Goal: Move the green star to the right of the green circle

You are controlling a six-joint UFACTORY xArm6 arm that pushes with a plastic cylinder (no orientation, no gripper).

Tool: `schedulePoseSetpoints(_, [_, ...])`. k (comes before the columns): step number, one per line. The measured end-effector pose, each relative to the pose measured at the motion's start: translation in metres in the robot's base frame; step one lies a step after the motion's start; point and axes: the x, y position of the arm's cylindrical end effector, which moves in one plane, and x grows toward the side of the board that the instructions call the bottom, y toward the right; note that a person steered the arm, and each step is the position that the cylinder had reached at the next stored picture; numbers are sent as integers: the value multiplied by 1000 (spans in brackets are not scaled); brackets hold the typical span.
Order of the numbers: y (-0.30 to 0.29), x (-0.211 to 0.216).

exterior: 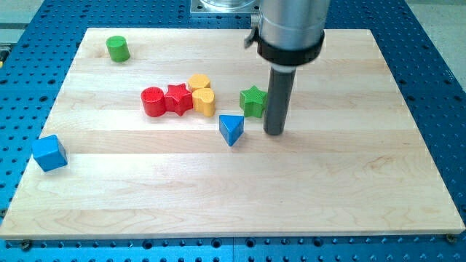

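Note:
The green star (253, 100) lies near the middle of the wooden board (328, 189). The green circle (117, 49), a short cylinder, stands far off at the view's top left. My tip (274, 132) rests on the board just to the right of the green star and slightly below it, close to the star's right side or touching it. The rod rises from there to the grey arm at the view's top.
A red circle (153, 101), red star (177, 98), yellow hexagon (199, 82) and yellow heart (204, 101) cluster left of the green star. A blue triangle (231, 129) sits below the green star. A blue cube (49, 153) rests at the board's left edge.

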Motion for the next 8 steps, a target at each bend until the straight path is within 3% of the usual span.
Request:
schedulePoseSetpoints(2, [-1,-83])
schedulePoseSetpoints(3, [5,-37])
schedulePoseSetpoints(4, [-14,-34])
schedulePoseSetpoints(7, [-109,-160])
schedulePoseSetpoints(8, [-129,-159])
